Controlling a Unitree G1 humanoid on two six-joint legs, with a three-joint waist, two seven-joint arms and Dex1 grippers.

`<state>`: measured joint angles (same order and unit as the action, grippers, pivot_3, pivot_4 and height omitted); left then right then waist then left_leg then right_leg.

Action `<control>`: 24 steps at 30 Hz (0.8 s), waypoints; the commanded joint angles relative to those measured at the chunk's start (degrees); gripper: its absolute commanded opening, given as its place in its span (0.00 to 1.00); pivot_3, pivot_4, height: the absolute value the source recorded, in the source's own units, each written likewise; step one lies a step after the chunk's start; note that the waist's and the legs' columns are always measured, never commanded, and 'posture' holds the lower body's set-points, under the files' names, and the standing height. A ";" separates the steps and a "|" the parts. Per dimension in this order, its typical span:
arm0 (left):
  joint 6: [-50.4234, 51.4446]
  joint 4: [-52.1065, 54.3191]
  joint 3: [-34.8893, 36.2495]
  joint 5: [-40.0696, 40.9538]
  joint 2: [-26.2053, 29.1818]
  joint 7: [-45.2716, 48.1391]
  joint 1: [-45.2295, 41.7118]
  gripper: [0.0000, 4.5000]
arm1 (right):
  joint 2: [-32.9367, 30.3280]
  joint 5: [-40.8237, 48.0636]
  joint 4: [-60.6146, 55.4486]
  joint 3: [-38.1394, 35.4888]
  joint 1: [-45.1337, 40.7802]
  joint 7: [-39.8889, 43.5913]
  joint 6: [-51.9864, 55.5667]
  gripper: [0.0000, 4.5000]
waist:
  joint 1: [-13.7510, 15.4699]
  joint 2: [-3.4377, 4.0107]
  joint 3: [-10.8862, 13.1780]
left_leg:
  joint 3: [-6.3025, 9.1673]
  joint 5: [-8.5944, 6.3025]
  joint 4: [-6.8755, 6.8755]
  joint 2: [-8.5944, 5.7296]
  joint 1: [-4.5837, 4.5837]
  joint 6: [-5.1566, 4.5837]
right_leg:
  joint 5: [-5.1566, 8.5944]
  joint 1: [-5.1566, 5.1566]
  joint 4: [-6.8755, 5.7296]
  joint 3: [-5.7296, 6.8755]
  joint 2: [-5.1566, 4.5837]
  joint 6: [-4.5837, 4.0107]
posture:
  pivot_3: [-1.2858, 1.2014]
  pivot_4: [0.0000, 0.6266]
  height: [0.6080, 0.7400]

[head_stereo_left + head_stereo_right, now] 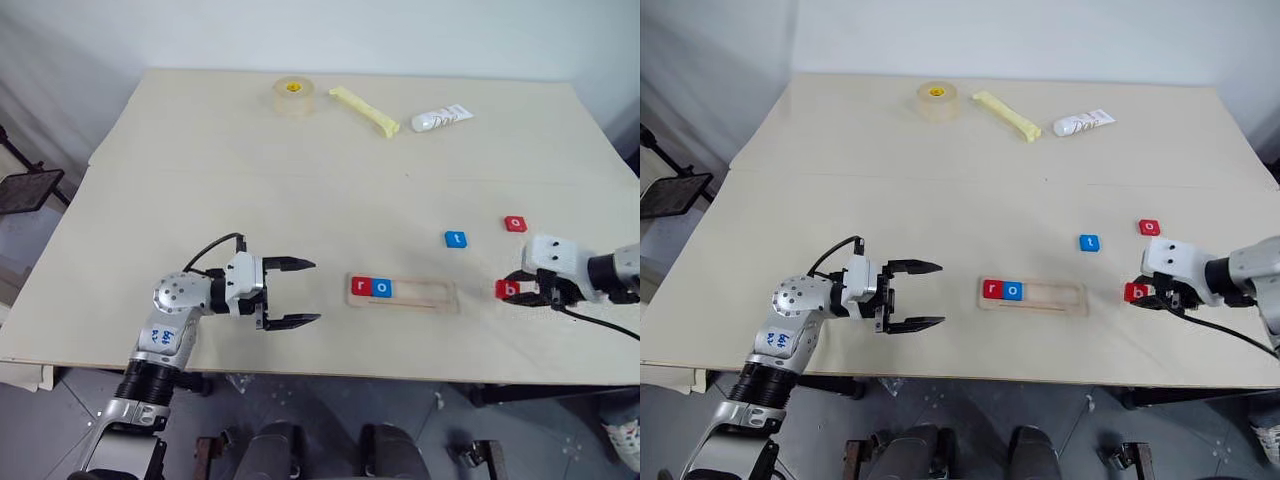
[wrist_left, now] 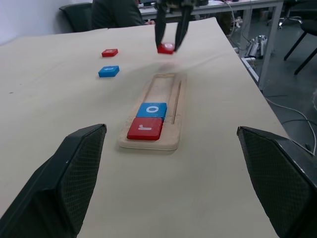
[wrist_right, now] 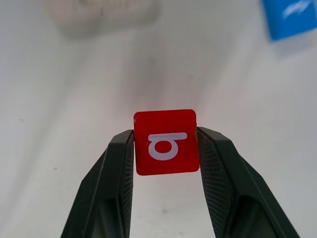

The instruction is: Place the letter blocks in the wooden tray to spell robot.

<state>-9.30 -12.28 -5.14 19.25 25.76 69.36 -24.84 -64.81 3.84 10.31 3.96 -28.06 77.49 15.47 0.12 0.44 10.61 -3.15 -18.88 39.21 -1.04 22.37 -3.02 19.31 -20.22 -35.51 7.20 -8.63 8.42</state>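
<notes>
Wooden tray (image 1: 403,292) holds red r block (image 1: 361,286) and blue o block (image 1: 382,288), touching, at its left end. Right gripper (image 3: 166,144) pinches red b block (image 3: 166,142); wrist view confirms contact. Left gripper (image 1: 300,292) gapes, empty.

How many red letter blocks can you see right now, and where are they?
3. The r sits at the tray's left end beside the blue o; the b is held in the right gripper; the red o lies loose on the table.
</notes>
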 commanded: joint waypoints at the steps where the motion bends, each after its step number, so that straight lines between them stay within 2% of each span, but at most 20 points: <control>1: -1.74 -0.77 -0.22 -0.16 -0.58 0.86 -1.35 1.00 | 0.20 6.60 -12.42 -2.58 -0.34 0.82 11.20 0.32 | -0.03 0.00 0.00 | 0.00 0.00 0.00 0.01 0.01 0.01 | 0.00 -0.01 0.00 0.00 0.00 0.00 | 0.52 0.24 1.00; 7: -3.03 -3.06 -0.68 -0.60 -1.60 1.51 -2.97 1.00 | 1.71 8.98 -18.92 -0.73 -1.85 -1.72 17.15 0.32 | 0.55 -0.01 0.01 | 0.10 -0.01 0.01 -0.08 0.03 0.01 | 0.00 0.00 -0.01 0.02 -0.06 0.00 | 0.52 0.24 1.00; 11: -3.93 -4.19 -0.74 -0.89 -1.92 2.16 -3.45 1.00 | 5.14 7.38 -20.98 4.88 -4.88 -2.97 19.68 0.32 | 0.66 -0.01 0.01 | 0.09 -0.01 0.01 -0.08 0.04 0.01 | 0.00 -0.01 0.00 0.04 -0.05 0.00 | 0.52 0.24 1.00; 24: -4.33 -1.64 -0.91 -1.37 -2.08 1.28 -1.10 1.00 | 12.16 3.10 -18.50 13.71 -10.02 -6.13 20.58 0.32 | 0.95 -0.02 0.01 | 0.13 -0.01 0.00 -0.09 0.06 0.01 | 0.00 -0.03 -0.02 0.07 -0.04 0.00 | 0.52 0.24 1.00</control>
<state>-13.02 -16.17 -6.15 17.76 23.65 70.94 -26.24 -52.89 7.76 -8.24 17.70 -37.22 71.65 36.46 1.07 0.42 10.62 -3.01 -18.89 39.21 -1.13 22.43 -3.00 19.31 -20.25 -35.55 7.28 -8.67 8.41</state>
